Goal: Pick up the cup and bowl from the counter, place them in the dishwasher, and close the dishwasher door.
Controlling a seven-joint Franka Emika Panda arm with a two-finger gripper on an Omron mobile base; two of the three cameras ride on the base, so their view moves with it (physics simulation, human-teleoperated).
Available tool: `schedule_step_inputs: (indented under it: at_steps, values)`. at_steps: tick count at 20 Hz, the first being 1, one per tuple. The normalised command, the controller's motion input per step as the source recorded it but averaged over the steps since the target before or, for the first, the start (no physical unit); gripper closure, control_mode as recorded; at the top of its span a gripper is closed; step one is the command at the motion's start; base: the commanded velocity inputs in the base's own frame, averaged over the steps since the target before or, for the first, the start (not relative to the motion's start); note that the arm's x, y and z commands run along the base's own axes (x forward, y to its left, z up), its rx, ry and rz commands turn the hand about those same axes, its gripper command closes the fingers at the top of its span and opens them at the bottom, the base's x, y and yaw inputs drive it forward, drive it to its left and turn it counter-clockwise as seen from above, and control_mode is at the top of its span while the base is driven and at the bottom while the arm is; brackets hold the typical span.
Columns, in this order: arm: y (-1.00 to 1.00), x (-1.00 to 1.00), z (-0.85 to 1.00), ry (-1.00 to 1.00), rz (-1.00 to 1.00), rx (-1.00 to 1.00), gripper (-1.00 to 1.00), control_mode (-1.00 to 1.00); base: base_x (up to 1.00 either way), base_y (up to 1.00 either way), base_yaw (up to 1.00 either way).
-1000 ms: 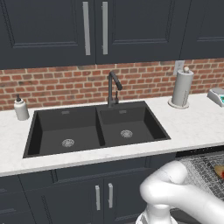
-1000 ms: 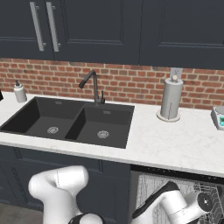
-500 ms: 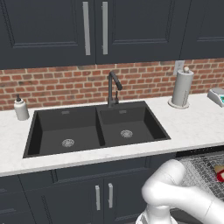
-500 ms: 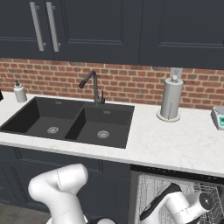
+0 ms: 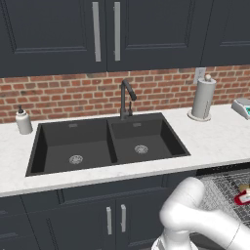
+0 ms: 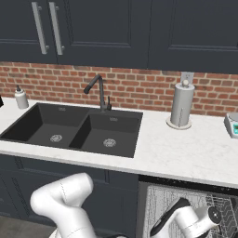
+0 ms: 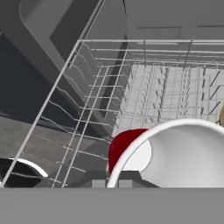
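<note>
hand view: bowl (image 7: 183,153) hiding cup (image 7: 124,144)

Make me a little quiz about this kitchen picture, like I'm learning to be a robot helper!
1. True or false: the red cup is already in the dishwasher rack.
2. What stands on the counter to the right of the sink? A) a kettle B) a paper-towel roll C) a toaster
3. Fill in: the wall behind the faucet is made of red ____.

Key: 1 true; 2 B; 3 brick.
</note>
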Motion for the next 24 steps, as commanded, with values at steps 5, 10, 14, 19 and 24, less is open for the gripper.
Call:
schedule_step_inputs:
  at_steps: [5,10,14,19,24]
  values:
    - [0.00,0.03,-0.06,0.05,0.02,0.03,1.00,-1.00,0.00,0.00,0.00]
    - [0.00,0.02,0.00,0.09,0.00,0.00,-1.00,-1.00,0.00,0.00,0.00]
    - [0.00,0.01,0.00,0.03,0.00,0.00,-1.00,-1.00,0.00,0.00,0.00]
    - [-0.02,0.18,0.00,0.07,0.00,0.03,-1.00,-1.00,0.00,0.00,0.00]
    - [-0.11,0.20,0.09,0.15,0.00,0.04,-1.00,-1.00,0.00,0.00,0.00]
